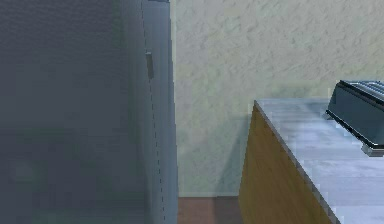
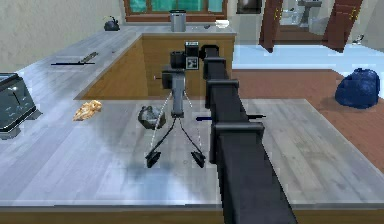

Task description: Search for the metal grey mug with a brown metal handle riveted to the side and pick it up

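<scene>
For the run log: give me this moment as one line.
hand: out over grey countertop | small grey object: on countertop near hand, possibly the mug | holding: cannot tell

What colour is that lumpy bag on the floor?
The bag is dark blue; arm side view.

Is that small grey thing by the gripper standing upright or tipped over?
Cannot tell: the grey thing is just a small dark blob on the countertop near the gripper.
</scene>
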